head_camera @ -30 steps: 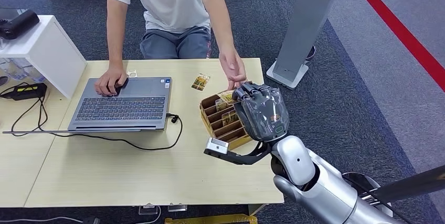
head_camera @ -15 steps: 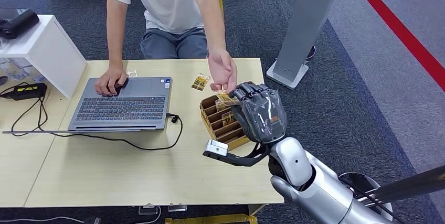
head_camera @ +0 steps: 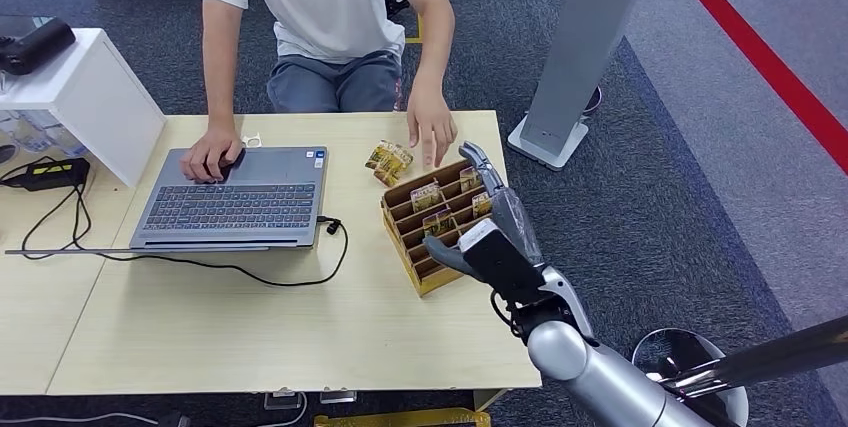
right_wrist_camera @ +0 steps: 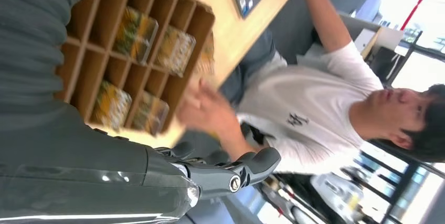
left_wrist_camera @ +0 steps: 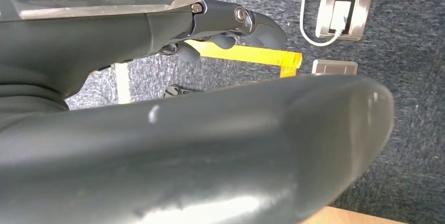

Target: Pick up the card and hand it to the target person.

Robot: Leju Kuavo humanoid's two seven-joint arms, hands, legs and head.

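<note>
The right hand hovers empty, fingers extended, above the cardboard card box, while the person's hand is near the cards on the table just beside it.

A light wooden table carries an open grey laptop with a black cable looping off its right side across the tabletop. At the table's left end stands a white box-shaped shelf unit, with a black and yellow device lying just beside its base. On the dark blue-grey carpet to the right rises a grey metal post on a flat white base, and a red stripe runs diagonally across the floor beyond it.
</note>
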